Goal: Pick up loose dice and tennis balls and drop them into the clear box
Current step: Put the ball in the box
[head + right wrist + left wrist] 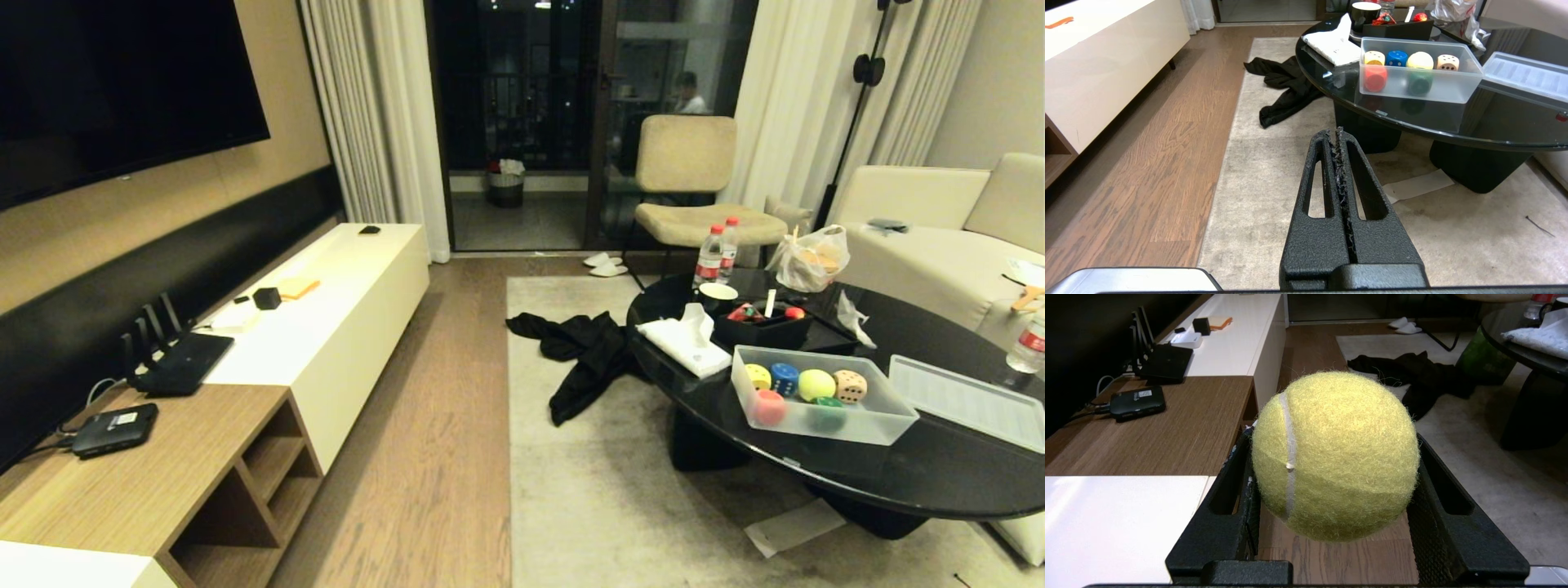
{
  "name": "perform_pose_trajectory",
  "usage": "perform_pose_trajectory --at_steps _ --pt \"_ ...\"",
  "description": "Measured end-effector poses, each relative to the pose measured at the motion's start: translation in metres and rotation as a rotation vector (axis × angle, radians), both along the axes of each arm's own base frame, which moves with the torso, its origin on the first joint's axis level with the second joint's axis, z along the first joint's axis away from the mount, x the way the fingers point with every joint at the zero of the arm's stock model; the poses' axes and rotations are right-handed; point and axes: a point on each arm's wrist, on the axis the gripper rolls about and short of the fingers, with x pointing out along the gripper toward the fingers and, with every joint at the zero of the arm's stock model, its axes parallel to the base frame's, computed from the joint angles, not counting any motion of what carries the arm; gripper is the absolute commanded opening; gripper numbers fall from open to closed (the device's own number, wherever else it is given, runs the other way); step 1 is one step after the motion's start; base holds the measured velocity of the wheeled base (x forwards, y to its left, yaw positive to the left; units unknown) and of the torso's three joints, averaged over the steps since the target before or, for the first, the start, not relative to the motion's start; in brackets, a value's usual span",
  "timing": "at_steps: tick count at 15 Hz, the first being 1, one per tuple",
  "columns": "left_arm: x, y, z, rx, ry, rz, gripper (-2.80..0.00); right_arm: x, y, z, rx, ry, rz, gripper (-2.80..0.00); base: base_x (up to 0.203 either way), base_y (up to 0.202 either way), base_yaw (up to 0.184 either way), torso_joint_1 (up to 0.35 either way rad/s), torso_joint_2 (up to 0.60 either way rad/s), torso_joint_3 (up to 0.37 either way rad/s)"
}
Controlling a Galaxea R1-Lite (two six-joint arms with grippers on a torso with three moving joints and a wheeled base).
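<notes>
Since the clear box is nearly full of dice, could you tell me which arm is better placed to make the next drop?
Left, probably. The left gripper already holds a tennis ball between its fingers, while the right gripper is shut and empty. The box stands open on the table, lid beside it.

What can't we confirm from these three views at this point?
- Neither arm shows in the head view.
- Left wrist view: the tennis ball in the left gripper hides the floor beyond it.
- The green die is blurred by the clear box wall; pips unreadable.
- The black tray contents: too small to identify.
- The lid is cut by the head view's right edge.
</notes>
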Motion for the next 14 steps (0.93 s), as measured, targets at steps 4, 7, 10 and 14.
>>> perform_pose_trajectory --at_steps 4,7,10,14 --pt "0.0000 0.0000 0.0000 0.000 0.000 0.001 -2.80 0.0000 0.0000 0.0000 -0.001 0.000 0.000 -2.80 0.000 0.000 0.000 0.000 0.00 0.000" --pt "0.0000 0.0000 0.0000 0.000 0.000 0.000 -2.80 0.0000 0.0000 0.0000 -0.001 0.000 0.000 -2.80 0.000 0.000 0.000 0.000 0.00 0.000" --pt "0.0000 0.0000 0.0000 0.000 0.000 0.000 -2.80 0.0000 0.0000 0.0000 0.000 0.000 -0.001 -2.80 0.000 0.000 0.000 0.000 0.00 0.000" --pt "0.0000 0.0000 0.0000 -0.001 0.000 0.000 -2.80 0.0000 0.0000 0.0000 0.000 0.000 0.000 -2.80 0.000 0.000 0.000 0.000 0.00 0.000"
